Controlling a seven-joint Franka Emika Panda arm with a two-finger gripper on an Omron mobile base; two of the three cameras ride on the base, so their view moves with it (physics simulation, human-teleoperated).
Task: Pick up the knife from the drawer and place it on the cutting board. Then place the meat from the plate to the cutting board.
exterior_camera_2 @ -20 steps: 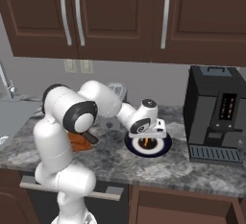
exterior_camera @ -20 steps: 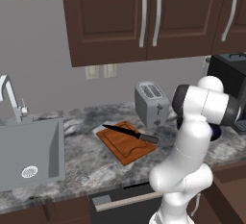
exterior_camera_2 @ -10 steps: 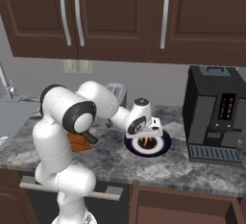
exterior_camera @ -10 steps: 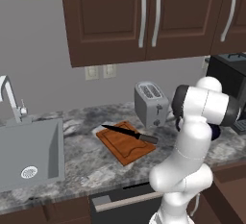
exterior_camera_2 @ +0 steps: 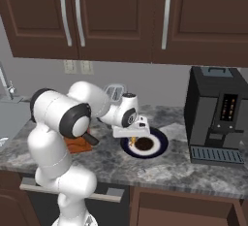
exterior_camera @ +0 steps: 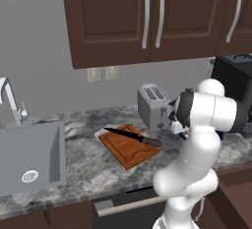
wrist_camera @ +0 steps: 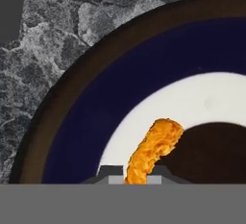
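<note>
1. Since a second ago the gripper (exterior_camera_2: 131, 138) has shifted left along the plate (exterior_camera_2: 162, 142), and now sits low over its left part.
2. In the hand view the two finger tips (wrist_camera: 109, 172) stand close on either side of the meat (wrist_camera: 153, 148), whose lower end lies between them; whether they press it I cannot tell.
3. The meat, an orange-yellow strip, lies across the plate's white ring, its upper end at the edge of the dark brown centre.
4. The plate rests on the mottled grey counter (exterior_camera_2: 160, 169), between the arm and the black coffee machine (exterior_camera_2: 219, 115).
5. The knife (exterior_camera: 130, 135) lies across the reddish-brown cutting board (exterior_camera: 129, 146), its black blade pointing away to the left and its grey handle over the board's right edge.
6. A silver toaster (exterior_camera: 152, 106) stands just behind the board.
7. Well to the left are the sink (exterior_camera: 29, 157) and its faucet (exterior_camera: 11, 101).
8. Dark brown cabinet doors (exterior_camera: 115, 16) with silver handles hang above.
</note>
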